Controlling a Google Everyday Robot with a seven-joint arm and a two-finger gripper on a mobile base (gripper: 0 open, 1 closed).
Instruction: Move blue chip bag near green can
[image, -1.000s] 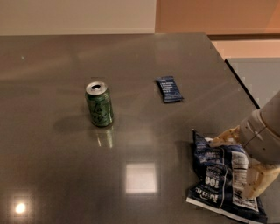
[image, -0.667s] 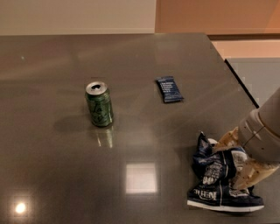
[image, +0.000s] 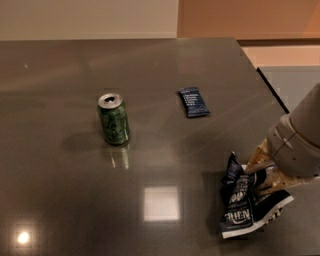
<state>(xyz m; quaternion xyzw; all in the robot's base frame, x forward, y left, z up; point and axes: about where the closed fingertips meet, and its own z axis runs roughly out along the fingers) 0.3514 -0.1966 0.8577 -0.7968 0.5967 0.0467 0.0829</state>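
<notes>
The blue chip bag is a crinkly dark navy bag with white lettering, at the lower right of the dark table. It is squeezed and folded narrow. My gripper is at the bag's right side and its pale fingers are shut on the bag's middle. The green can stands upright left of centre, well apart from the bag.
A small flat dark blue packet lies on the table between the can and the right edge. The table's right edge runs close behind my arm. A bright light reflection shows on the tabletop.
The fingers have closed on the bag, crumpling it from a spread, flat shape into a narrower upright fold. The can and the small packet have not moved.
</notes>
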